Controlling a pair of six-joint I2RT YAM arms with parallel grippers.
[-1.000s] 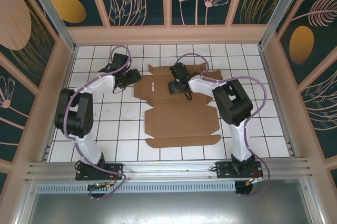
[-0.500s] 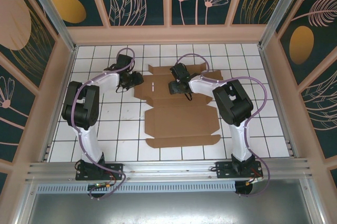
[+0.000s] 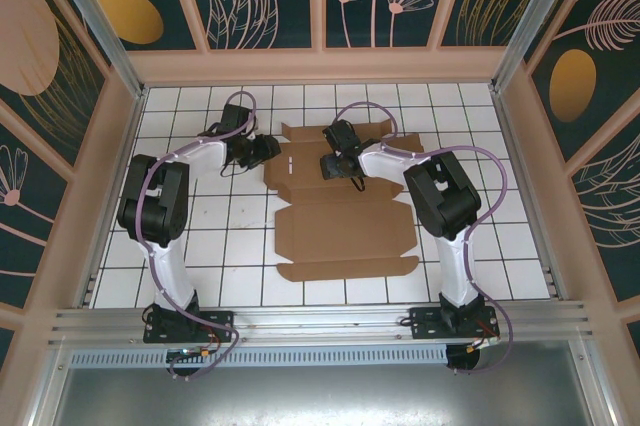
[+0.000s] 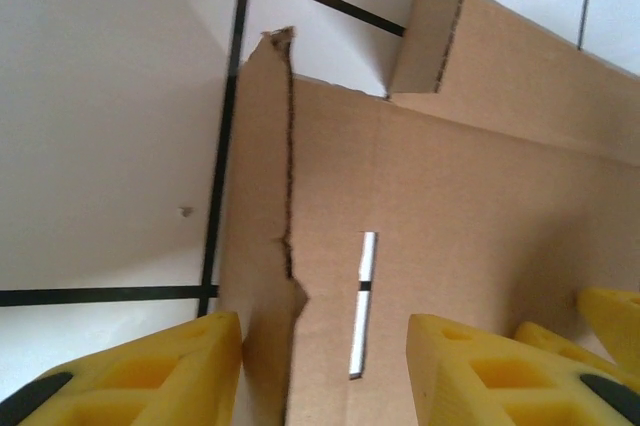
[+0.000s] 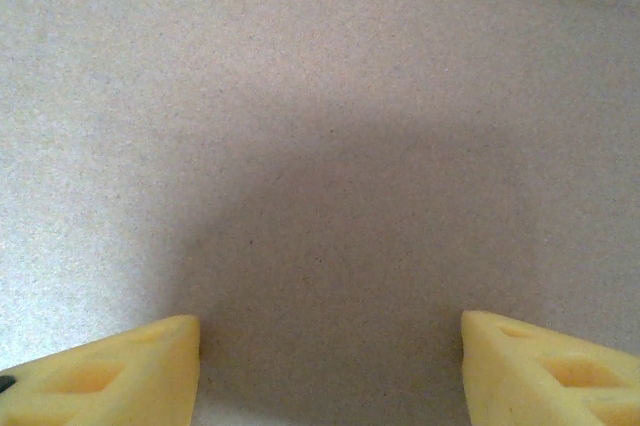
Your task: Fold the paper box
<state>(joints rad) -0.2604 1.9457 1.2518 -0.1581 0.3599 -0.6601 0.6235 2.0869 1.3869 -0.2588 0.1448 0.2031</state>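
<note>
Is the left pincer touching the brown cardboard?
Cannot tell. In the left wrist view the left pincer straddles a raised side flap of the brown cardboard paper box, right beside one yellow finger; no plain gap or contact shows.

The paper box (image 3: 340, 216) is plain brown corrugated cardboard, matt and finely grainy, its cut edges rough and fluted. The table (image 3: 220, 236) is smooth white tile with dark grout lines, faintly glossy. The left gripper (image 4: 322, 346) has fingers (image 4: 160, 366) of matt yellow plastic with moulded hollows. The near rail (image 3: 320, 318) is brushed, dull silver metal.
</note>
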